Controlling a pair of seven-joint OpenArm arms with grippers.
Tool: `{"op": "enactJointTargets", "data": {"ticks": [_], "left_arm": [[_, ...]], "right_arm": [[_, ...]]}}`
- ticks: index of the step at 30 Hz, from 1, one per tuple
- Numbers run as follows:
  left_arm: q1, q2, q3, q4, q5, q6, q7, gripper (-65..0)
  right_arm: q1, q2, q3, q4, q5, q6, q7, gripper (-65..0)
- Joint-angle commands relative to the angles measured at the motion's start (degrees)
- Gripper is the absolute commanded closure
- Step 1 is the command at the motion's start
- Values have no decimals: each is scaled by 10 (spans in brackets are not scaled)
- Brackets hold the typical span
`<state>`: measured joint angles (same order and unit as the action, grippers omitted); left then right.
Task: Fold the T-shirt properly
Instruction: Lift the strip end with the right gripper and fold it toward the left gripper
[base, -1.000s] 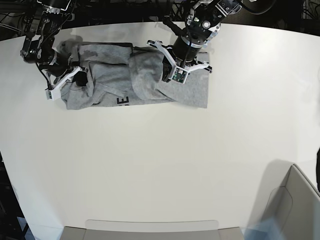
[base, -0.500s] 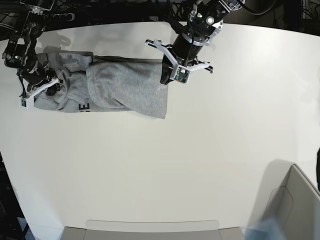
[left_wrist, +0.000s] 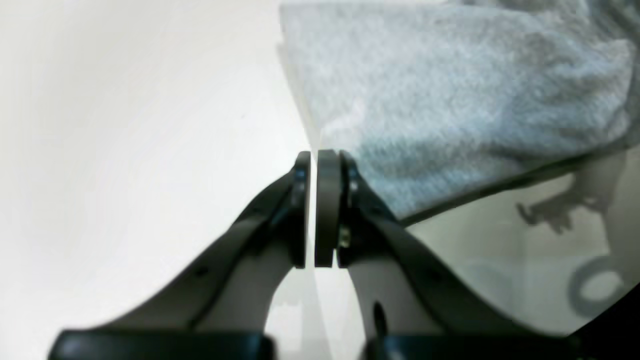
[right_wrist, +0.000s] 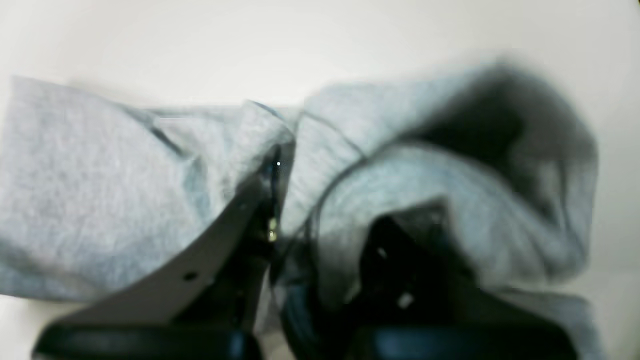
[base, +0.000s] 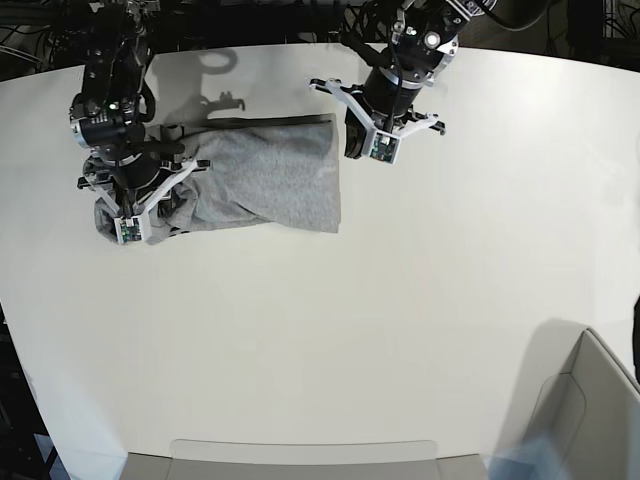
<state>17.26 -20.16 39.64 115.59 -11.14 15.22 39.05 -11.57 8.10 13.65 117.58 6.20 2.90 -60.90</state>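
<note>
The heather-grey T-shirt (base: 260, 185) lies on the white table (base: 330, 330) at the back left, smooth on its right half and bunched at its left end. My right gripper (base: 128, 228) sits at that bunched end. In the right wrist view the right gripper (right_wrist: 287, 165) is shut on T-shirt (right_wrist: 90, 190) cloth, with folds draped over one finger. My left gripper (base: 362, 152) stands just off the T-shirt's right edge. In the left wrist view the left gripper (left_wrist: 313, 165) is shut with nothing in it, and the T-shirt (left_wrist: 450, 90) lies beyond it to the right.
A grey box (base: 590, 400) stands at the front right corner. A flat grey tray edge (base: 300, 455) runs along the front. The table's dark back edge (base: 250, 25) lies just behind both arms.
My right gripper has dragged the T-shirt's left end back rightward, bunching it. My left gripper has come off the right edge and moved slightly right. The T-shirt now spans less width.
</note>
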Motion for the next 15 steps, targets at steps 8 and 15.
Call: {"op": "enactJointTargets", "data": {"ticks": [8, 15], "left_arm": [[-1, 0, -1, 9, 5, -2, -7, -20], [-3, 0, -1, 1, 5, -3, -7, -20]], "right_arm": [[41, -34, -158, 9, -121, -1, 14, 0], [61, -80, -293, -11, -281, -1, 57, 0]]}}
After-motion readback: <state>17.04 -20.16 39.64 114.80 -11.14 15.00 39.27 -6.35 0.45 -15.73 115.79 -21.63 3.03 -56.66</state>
